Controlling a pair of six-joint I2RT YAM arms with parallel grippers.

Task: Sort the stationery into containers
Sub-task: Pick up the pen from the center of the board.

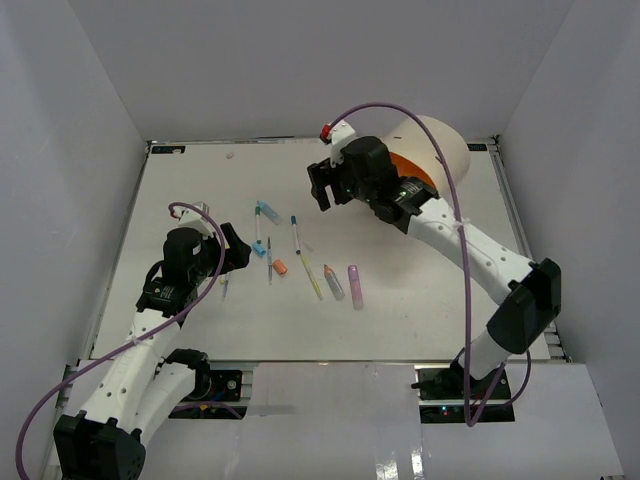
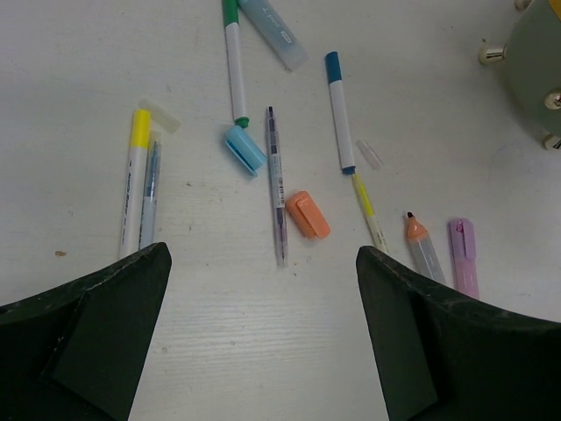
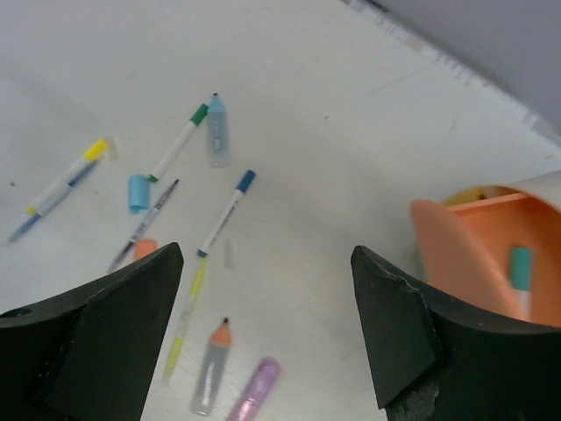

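Note:
Several pens, markers and caps lie spread over the table's middle (image 1: 300,265). In the left wrist view, a purple slim pen (image 2: 277,184) and an orange cap (image 2: 308,214) lie just ahead of my open left gripper (image 2: 263,254), with a yellow-capped pen (image 2: 134,180) to the left. An orange-tipped marker (image 2: 423,247) and a purple marker (image 2: 463,254) lie to the right. My right gripper (image 3: 266,254) hangs open and empty above the table beside the cream cylinder (image 1: 440,150). Its orange drawer (image 3: 473,254) stands pulled out with a teal piece (image 3: 521,267) inside.
White walls close in the table on three sides. The cylinder's grey-olive end with small knobs (image 2: 530,53) shows at the top right of the left wrist view. A purple cable (image 1: 440,140) loops over the right arm.

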